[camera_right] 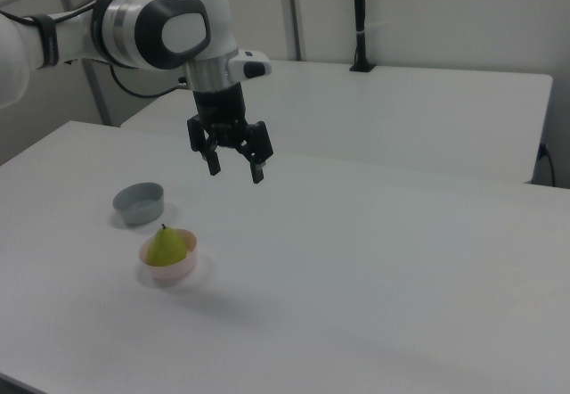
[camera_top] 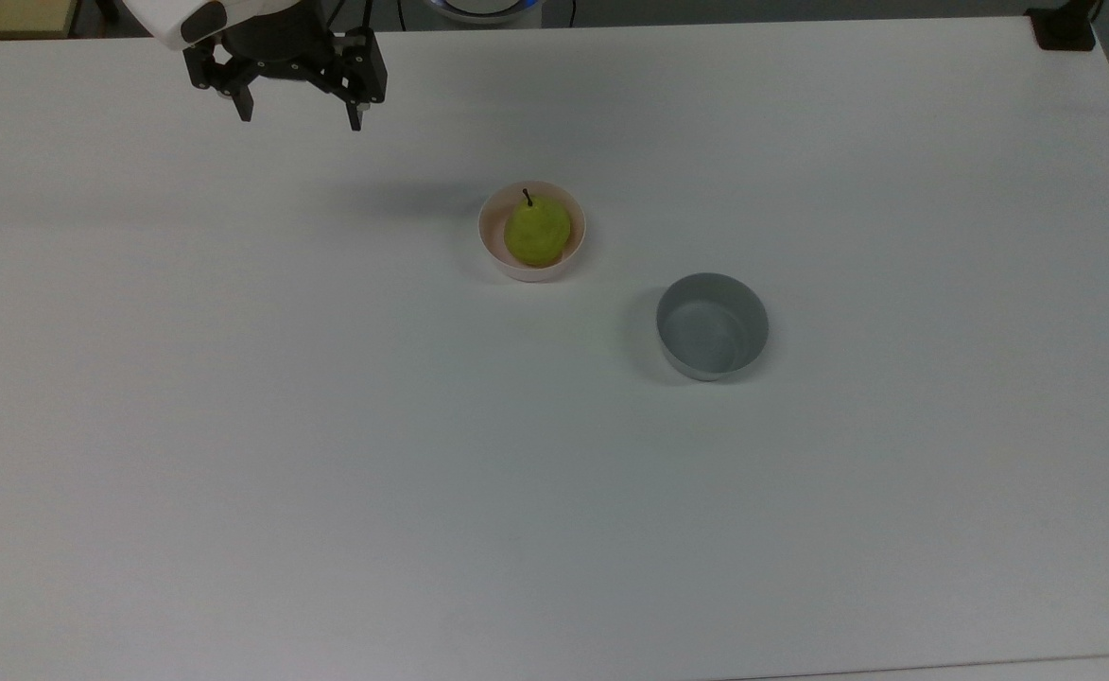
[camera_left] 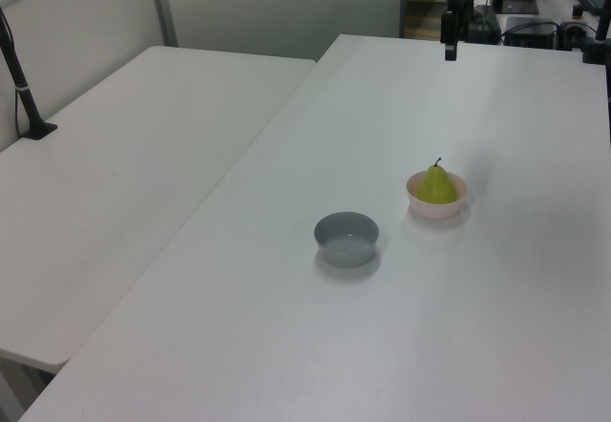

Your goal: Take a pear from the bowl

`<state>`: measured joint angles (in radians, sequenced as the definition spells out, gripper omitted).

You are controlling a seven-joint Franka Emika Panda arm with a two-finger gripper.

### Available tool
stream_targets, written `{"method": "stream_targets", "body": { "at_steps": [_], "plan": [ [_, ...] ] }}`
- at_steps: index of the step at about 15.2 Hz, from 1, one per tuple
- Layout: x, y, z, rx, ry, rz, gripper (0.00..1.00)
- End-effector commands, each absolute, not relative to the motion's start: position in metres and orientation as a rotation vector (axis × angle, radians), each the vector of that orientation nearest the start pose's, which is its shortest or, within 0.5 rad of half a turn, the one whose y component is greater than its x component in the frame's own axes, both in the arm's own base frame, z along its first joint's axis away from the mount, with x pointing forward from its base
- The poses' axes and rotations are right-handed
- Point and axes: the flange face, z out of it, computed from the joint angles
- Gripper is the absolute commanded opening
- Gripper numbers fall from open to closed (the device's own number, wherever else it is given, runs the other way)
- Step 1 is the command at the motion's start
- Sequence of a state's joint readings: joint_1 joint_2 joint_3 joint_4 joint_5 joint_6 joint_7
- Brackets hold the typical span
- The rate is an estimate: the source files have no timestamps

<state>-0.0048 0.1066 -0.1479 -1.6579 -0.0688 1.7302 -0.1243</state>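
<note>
The lower part of the pear (camera_top: 537, 233) is hidden by the wall of the bowl (camera_top: 528, 269) in the left and right views, but not in the top view. In the left view, the gripper (camera_left: 450, 52) is cut off by the upper edge, its fingers too small to be told apart. The arm (camera_right: 134, 28) is cropped at the right view's left edge.

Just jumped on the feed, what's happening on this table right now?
A white Franka arm's black two-finger gripper hangs open in the air, holding nothing, well away from the fruit. The small yellow-green pear sits stem up in the pale pink bowl on the white table, untouched. An empty grey bowl stands apart, to the pink bowl's lower right in the top view. The pick has not started.
</note>
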Motion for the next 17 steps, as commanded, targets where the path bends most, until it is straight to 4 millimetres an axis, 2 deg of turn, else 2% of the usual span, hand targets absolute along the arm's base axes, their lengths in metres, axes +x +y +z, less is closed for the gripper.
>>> {"method": "stream_targets", "body": {
  "at_steps": [1,8,12,15,17],
  "plan": [
    [0.577,-0.092,0.545,-3.197,0.046,0.085,1.0],
    [0.579,-0.091,0.543,-3.198,0.038,0.088,1.0],
    [0.582,-0.079,0.541,-3.199,0.004,0.087,1.0],
    [0.586,-0.042,0.54,-3.198,-0.087,0.086,1.0],
    [0.59,-0.01,0.535,-3.189,-0.165,0.092,1.0]
  ]
}}
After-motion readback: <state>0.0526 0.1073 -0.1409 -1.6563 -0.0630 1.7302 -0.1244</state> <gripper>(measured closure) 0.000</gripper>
